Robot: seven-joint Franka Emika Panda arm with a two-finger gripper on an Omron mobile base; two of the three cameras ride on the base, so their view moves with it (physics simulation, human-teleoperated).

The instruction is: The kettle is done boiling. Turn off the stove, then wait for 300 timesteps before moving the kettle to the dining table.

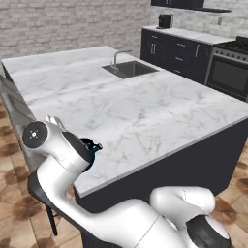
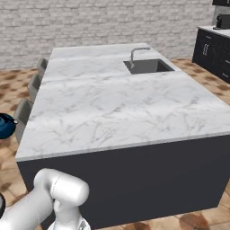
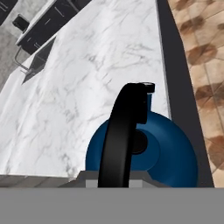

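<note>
- Gripper [image 3: 114, 183] clamped on kettle's [image 3: 144, 148] black arched handle [image 3: 124, 131].
- Kettle hanging beside dining table [image 1: 145, 111] edge.
- Likely rigid, glossy, water-heavy; handle top is the safest hold.

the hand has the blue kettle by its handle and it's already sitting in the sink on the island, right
Not quite. The hand does hold the blue kettle by its black handle, but the kettle is not in the sink. The hand view shows it at the island's near edge, and the left base view shows the sink far across the marble top.
</note>
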